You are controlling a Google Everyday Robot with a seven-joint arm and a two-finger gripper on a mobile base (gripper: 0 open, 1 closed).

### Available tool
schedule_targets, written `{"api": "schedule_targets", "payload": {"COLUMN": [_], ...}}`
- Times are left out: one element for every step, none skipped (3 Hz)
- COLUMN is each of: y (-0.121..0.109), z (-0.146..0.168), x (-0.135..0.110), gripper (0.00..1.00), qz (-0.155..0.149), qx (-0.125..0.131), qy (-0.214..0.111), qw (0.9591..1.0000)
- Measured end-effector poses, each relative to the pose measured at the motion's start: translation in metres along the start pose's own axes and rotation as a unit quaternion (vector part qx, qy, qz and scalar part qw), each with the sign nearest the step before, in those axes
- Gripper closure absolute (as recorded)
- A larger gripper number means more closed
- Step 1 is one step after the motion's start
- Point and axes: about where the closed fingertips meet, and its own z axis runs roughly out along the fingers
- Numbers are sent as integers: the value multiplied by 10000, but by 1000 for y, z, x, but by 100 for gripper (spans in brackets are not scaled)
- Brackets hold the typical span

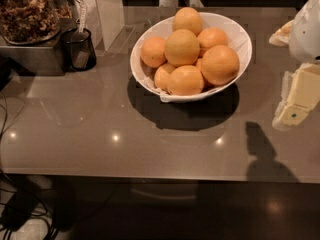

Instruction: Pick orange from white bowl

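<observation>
Counter [95, 119]: grey-brown, glossy, with small light reflections. It spans the whole width of the view and carries every item listed below but the gripper.

Bowl [240, 38]: white, wide and shallow with a thin flaring rim. It stands at centre rear of the counter and casts a dark shadow toward the front. It holds a heap of at least seven oranges, piled above the rim.

Jar [25, 11]: clear, filled with brown crumbly matter. It sits at the far left rear corner on a dark stand, well apart from the bowl.

Gripper [295, 101]: cream-coloured, below a white arm housing at the right edge of the view. It hangs over the counter to the right of the bowl, apart from it and touching nothing. It is set wide. It holds nothing that can be seen. Its shadow [262, 156] falls on the counter front right.

Orange [220, 64]: the largest of the heap. It lies against the bowl's right wall, on the side nearest the gripper, touching its neighbours on the left. The peel is even orange, matte and unblemished. The shape is round, so no long axis shows, and no stem end is visible to give a heading.

Cup [79, 49]: small and dark, with a utensil handle standing in it. It sits just beside the jar's stand, left of the bowl.
</observation>
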Motion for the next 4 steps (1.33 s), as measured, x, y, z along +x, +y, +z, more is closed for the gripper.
{"api": "schedule_targets", "payload": {"y": [0,-15,-37,-61], "z": [0,-5,-10,-8], "x": [0,-9,-20,-29], "gripper": [0,0,0,0], "qz": [0,-41,-131,-132], "qx": [0,114,217,274], "qy": [0,-163,-309,-571], "qw": [10000,9998,9992,9979]}}
